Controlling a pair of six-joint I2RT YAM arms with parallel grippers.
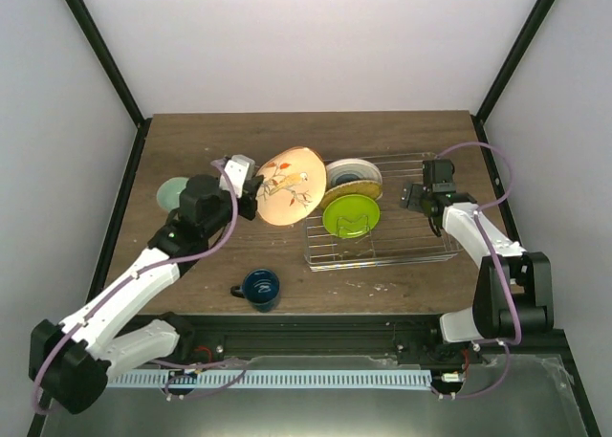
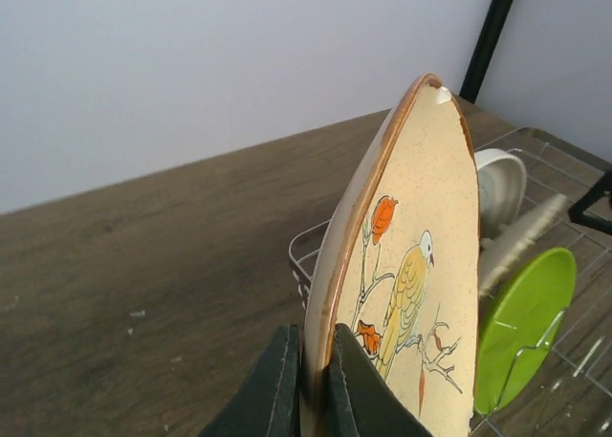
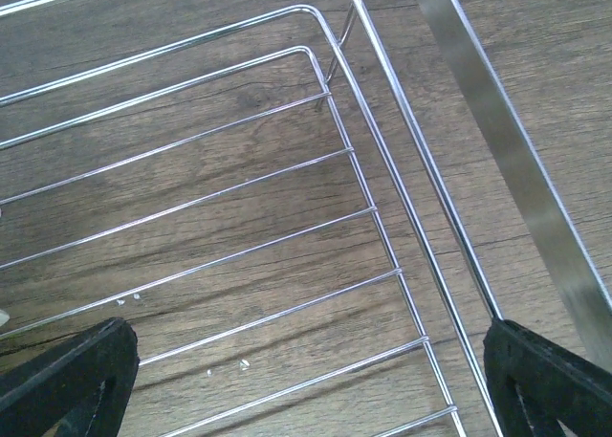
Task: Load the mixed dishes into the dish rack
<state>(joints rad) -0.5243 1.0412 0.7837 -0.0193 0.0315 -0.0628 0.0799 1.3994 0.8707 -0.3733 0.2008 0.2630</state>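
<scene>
My left gripper [image 1: 251, 196] [image 2: 316, 346] is shut on the rim of the tan plate with the bird drawing [image 1: 287, 186] [image 2: 421, 265], holding it on edge above the left end of the dish rack [image 1: 421, 253] [image 2: 308, 251]. In the rack a lime green plate [image 1: 351, 215] [image 2: 524, 322] leans upright, with a yellow-orange plate [image 1: 361, 187] and a cream plate [image 1: 353, 171] [image 2: 499, 188] behind it. My right gripper [image 1: 421, 204] [image 3: 306, 375] hangs open over the rack's right end [image 3: 363, 184], nothing between its fingers.
A dark blue mug [image 1: 260, 287] stands on the wooden table [image 1: 191, 141] near the front edge. A pale mint bowl [image 1: 171, 192] sits at the far left, partly behind my left arm. Black frame posts rise at the table's back corners.
</scene>
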